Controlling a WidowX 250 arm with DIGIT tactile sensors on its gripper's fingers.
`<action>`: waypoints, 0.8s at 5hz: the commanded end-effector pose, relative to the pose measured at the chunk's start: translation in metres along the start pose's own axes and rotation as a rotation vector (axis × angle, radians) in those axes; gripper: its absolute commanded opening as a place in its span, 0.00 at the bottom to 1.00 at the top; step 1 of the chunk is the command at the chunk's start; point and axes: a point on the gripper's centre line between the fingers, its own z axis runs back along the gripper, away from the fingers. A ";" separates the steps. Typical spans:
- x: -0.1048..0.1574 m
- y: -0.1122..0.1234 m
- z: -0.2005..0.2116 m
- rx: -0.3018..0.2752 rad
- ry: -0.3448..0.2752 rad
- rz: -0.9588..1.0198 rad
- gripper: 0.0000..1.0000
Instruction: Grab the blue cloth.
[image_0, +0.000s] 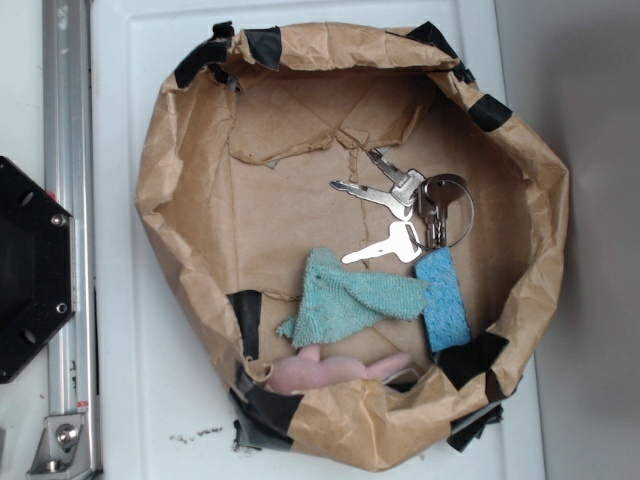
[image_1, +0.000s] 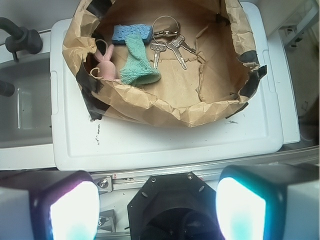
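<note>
Firstly, the brown paper nest (image_0: 180, 200) on the white worktop (image_0: 150, 400) holds everything. My tool (image_1: 157, 210) is spread open and empty, well apart from it. The blue cloth (image_0: 350, 305) lies near the front wall, probably light and floppy; I would pinch its bunched middle. The blue sponge (image_0: 443, 300) touches it, the pink item (image_0: 330, 372) lies beside it, and the keys (image_0: 400, 205) are near.

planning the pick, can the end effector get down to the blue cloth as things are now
Probably yes: the blue cloth lies uncovered in the open-topped paper bin, with the keys, sponge and pink toy crowding it closely.
</note>
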 end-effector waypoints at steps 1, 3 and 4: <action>0.000 0.000 0.000 0.000 0.000 0.000 1.00; 0.070 -0.009 -0.051 -0.080 -0.005 0.199 1.00; 0.093 -0.008 -0.078 -0.106 0.042 0.319 1.00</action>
